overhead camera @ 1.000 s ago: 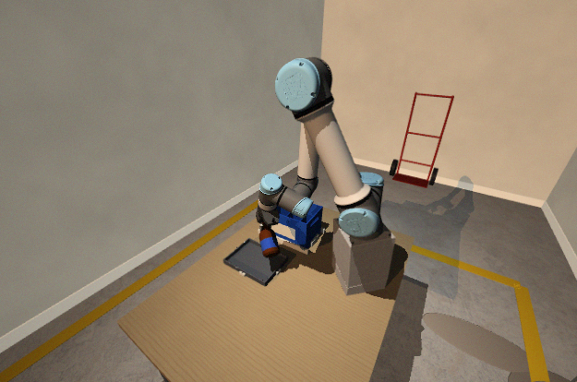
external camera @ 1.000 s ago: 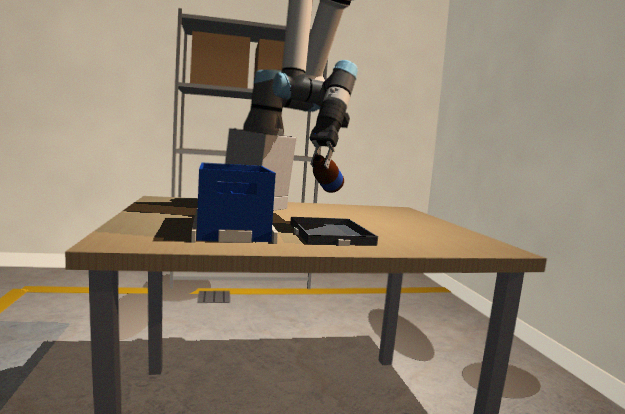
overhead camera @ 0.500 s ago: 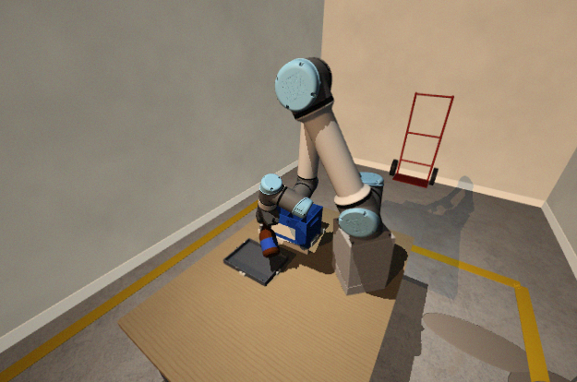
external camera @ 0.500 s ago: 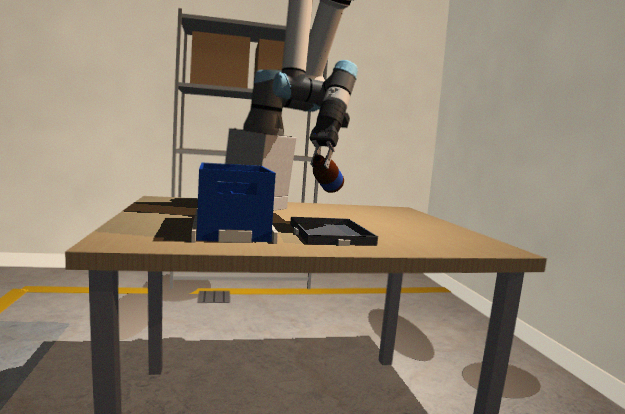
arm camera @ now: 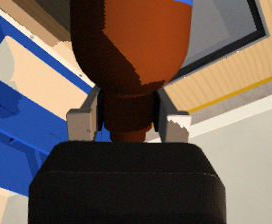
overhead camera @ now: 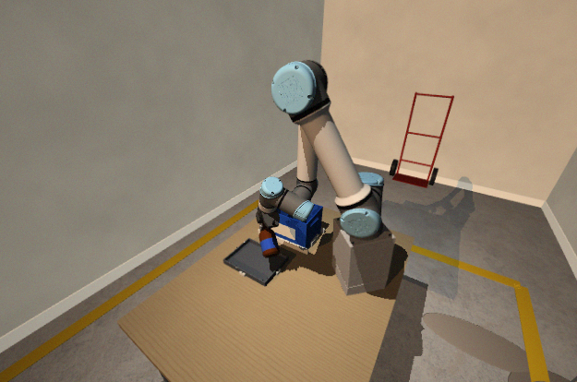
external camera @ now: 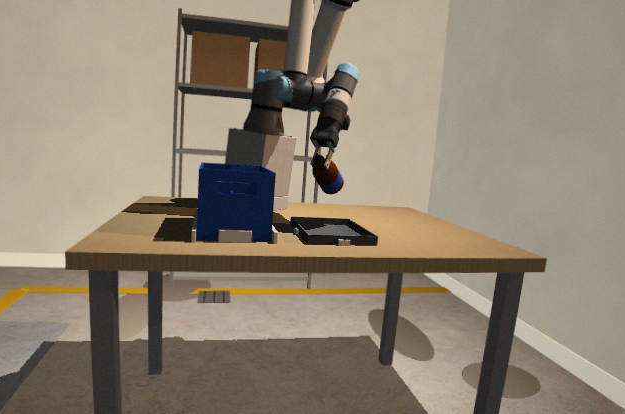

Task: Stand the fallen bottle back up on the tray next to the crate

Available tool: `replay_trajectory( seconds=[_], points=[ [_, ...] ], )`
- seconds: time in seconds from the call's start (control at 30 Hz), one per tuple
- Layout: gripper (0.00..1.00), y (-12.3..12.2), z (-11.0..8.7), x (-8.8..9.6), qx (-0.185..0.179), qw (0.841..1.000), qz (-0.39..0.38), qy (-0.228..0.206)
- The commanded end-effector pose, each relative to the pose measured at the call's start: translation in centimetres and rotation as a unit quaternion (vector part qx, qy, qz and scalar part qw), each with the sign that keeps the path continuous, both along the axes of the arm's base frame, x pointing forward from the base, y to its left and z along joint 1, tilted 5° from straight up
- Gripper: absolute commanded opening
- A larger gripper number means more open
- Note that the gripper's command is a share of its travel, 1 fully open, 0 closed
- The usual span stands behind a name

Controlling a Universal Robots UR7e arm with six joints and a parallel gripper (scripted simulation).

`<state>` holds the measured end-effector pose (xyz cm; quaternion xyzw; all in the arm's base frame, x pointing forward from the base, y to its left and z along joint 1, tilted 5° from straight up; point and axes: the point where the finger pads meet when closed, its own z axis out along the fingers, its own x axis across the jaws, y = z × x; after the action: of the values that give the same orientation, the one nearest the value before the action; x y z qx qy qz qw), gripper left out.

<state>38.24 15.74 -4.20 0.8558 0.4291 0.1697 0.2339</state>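
Exterior view shows the gripper (external camera: 325, 154) clamped on the narrow neck of the bottle (external camera: 328, 176), which hangs in the air above the tray (external camera: 334, 231), tilted with its base lower and swung away from the crate (external camera: 235, 208). The bottle is smooth and rounded, glossy brown with a blue band around its body. From the wrist view, the two pale, blocky fingers press the neck from either side below the black, matte gripper housing, and the brown shoulder widens out beyond them. The tray is a shallow black rectangle with a low raised rim and a flat grey floor; it sits just beside the crate without touching it. The crate is a boxy blue container with straight walls and a handle slot, standing on pale feet. The table (external camera: 431, 240) is a wood-grain slab on dark square legs. Open air separates the bottle from the tray rim, and bare tabletop lies beyond the tray on the side away from the crate.
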Motion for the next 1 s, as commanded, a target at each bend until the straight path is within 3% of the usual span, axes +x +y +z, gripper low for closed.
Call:
replay_trajectory(
  seconds=[0.0,0.5,0.97],
  points=[
    [0.0,0.01,0.01,0.04,-0.005,1.0,-0.001,-0.008],
    [0.0,0.05,0.05,-0.05,-0.032,0.998,-0.005,-0.047],
    [0.0,0.06,0.08,-0.09,-0.036,0.998,-0.006,-0.054]
  ],
)
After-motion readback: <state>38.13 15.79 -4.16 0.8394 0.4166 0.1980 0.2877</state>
